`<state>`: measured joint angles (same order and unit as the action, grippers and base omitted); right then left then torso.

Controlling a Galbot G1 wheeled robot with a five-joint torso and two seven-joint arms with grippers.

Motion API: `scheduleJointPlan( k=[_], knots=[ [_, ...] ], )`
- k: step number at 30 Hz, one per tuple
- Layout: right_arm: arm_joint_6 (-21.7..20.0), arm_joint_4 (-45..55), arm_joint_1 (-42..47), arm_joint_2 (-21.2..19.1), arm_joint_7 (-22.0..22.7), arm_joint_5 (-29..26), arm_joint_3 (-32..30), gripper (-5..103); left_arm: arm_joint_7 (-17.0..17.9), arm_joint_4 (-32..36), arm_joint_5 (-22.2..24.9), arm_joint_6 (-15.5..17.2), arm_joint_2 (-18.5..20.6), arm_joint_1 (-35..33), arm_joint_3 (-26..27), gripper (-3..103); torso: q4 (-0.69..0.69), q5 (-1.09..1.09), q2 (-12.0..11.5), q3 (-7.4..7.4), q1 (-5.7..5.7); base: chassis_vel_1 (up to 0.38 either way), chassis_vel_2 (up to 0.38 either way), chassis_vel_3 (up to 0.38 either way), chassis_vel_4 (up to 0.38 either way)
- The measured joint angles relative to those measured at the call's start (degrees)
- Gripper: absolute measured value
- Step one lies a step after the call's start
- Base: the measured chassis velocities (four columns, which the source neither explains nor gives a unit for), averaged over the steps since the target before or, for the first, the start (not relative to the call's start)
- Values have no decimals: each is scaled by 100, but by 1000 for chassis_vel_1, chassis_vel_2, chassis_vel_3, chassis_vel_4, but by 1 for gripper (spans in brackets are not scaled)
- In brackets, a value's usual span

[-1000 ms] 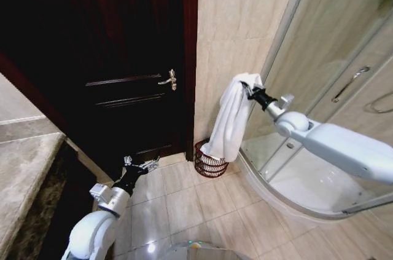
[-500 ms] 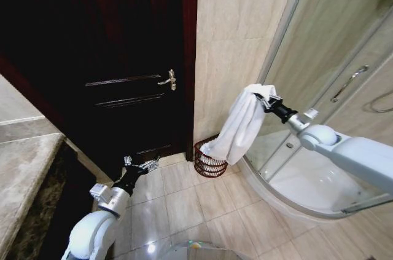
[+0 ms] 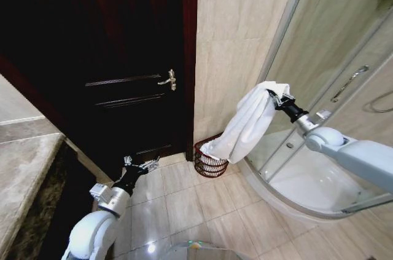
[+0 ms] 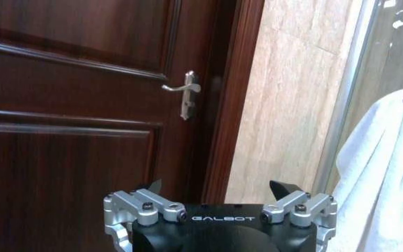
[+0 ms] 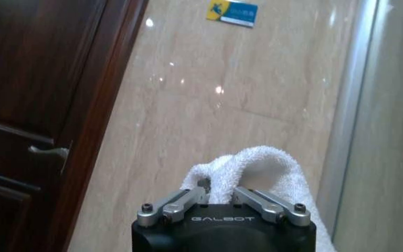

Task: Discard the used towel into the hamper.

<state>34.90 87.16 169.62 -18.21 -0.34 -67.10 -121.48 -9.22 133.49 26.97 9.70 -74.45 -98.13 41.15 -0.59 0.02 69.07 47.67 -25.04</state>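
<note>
The right end effector (image 3: 277,97) is raised at about door-handle height in front of the shower enclosure (image 3: 344,88), its fingers pinched together on the top fold of a white towel (image 3: 249,125). In the right wrist view the two metal fingers (image 5: 187,202) press into the bunched cloth, and the towel (image 5: 257,168) humps up just beyond them. From the grip the towel hangs down and slants toward the tiled wall (image 3: 236,45), its lower end lying in the hamper (image 3: 209,160). Whether the cloth touches the rim I cannot tell.

The hamper, a small dark reddish-brown wire basket, stands on the tiled floor (image 3: 202,201) against the wall, between the dark wooden door (image 3: 110,57) and the curved base of the shower.

The left end effector (image 3: 142,165) sits a little below door-handle height in front of the door, its fingers spread apart and holding nothing. In the left wrist view its fingers (image 4: 285,189) stand apart, aimed at the door handle (image 4: 185,94).
</note>
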Motion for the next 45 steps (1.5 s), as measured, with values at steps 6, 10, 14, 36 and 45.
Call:
scheduleJointPlan(
  k=[6, 10, 14, 36, 45],
  knots=[
    [-357, 158, -586, -71, 295, 432, 47, 4, 0, 0, 0, 0, 0, 0, 0, 100, -3, -4, 0, 0, 0, 0, 0, 0, 0],
    [-576, 272, -1383, -84, 386, 412, 511, 4, 0, 0, 0, 0, 0, 0, 0, 100, -2, -7, 0, 0, 0, 0, 0, 0, 0],
    [-748, 274, -1801, -78, 289, 556, 676, 4, 0, 0, 0, 1, 0, 0, 0, 100, 0, -4, 0, 0, 0, 0, 0, 0, 0],
    [-725, -183, -584, -1211, 638, 1676, -232, 4, 0, 0, 0, 0, 1, 0, 0, 100, 0, -2, 0, -1, 0, 0, 0, 0, 0],
    [-448, -2010, 29, -2437, 269, 2263, -1273, 4, 0, 0, 0, 0, 0, 0, 0, 100, -4, -4, -1, 0, -1, 0, 0, 0, 0]
  ],
)
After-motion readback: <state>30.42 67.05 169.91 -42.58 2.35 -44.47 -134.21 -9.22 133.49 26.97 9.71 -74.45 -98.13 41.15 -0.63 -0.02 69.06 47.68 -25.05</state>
